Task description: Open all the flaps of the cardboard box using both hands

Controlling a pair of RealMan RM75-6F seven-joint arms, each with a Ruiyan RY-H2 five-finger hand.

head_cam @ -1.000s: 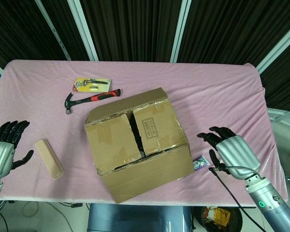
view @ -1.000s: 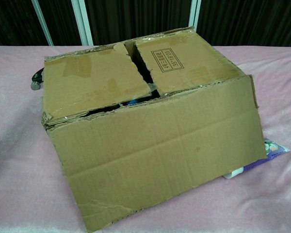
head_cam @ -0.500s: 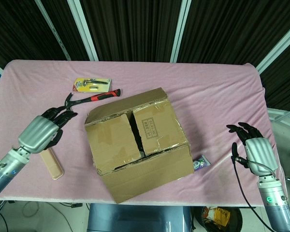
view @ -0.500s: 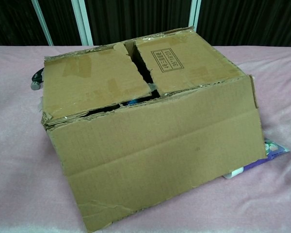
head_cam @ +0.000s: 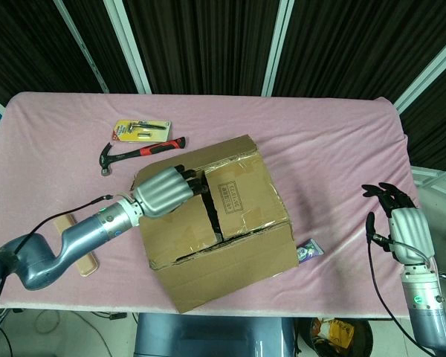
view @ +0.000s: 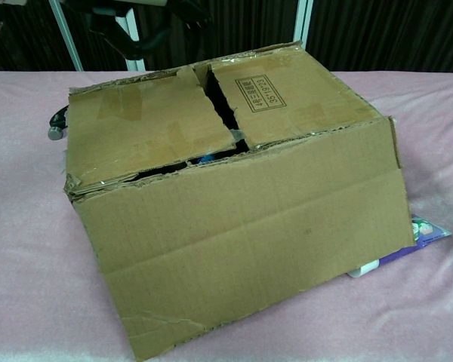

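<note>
Cardboard box (head_cam: 212, 223) sits mid-table, skewed, on a pink fuzzy cloth (head_cam: 320, 141); corrugated brown board, worn, with torn edges and old tape strips. Two top flaps (view: 143, 124) lie nearly shut, a ragged dark gap between them; the right one bears a printed stamp. Front flap (view: 249, 249) hangs down and outward, lower edge frayed. Left hand (head_cam: 163, 191), silver shell with black fingers, is over the left top flap with fingertips at the centre gap; whether it touches or grips the flap, cannot tell. Half a second ago it was left of the box, above the tan flat bar (head_cam: 78, 245). Right hand (head_cam: 401, 219) is over the table's right edge, fingers spread, holding nothing; it has drawn further right. Box unmoved. Red-handled hammer (head_cam: 137, 152) and yellow carded pack (head_cam: 141, 132) lie behind the box; purple packet (head_cam: 310, 251) is tucked at its right corner.
</note>
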